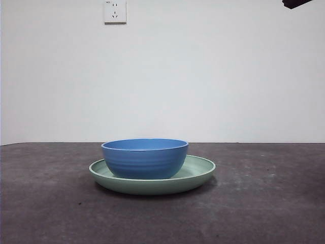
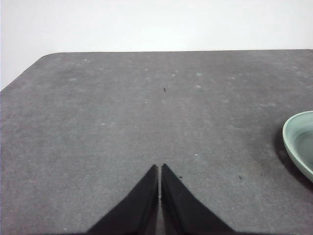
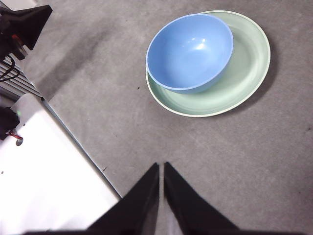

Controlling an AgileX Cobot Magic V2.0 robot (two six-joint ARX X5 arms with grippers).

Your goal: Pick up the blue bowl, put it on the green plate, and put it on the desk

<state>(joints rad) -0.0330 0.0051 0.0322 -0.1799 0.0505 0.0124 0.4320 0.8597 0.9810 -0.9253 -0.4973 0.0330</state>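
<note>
bowl: blue bowl (image 1: 145,158) sits upright inside the green plate (image 1: 200,173), off-centre; in the front view it crowds the plate's 9 o'clock side, leaving bare plate toward 3 o'clock. Nothing grips it.
why there: judged from the task, the bowl-on-plate step looks done; the bowl rests on its own base, stable, so no arm needs to hold it. Moving it to the desk (image 1: 264,203) looks like what's left.
left gripper: left gripper (image 2: 160,169) has jaws together, tips meeting, holding nothing, over bare desk; only the plate rim shows at the edge of its view.
right gripper: right gripper (image 3: 161,166) also has jaws together, empty, hanging high, bowl and plate well apart from its tips.
front view arm: only a black tip (image 1: 297,3) at about 1 o'clock; which arm, cannot tell.
bowl material: glossy medium blue, round, faint horizontal ridges outside, smooth inside with highlights; looks rigid, probably slick to pinch.
plate material: pale mint green, wide, shallow, upturned rim, satin finish.
desk: dark grey-brown, matte, scuffed, speckled.
background: white wall, wall socket (image 1: 115,11) at 11 o'clock.
</note>
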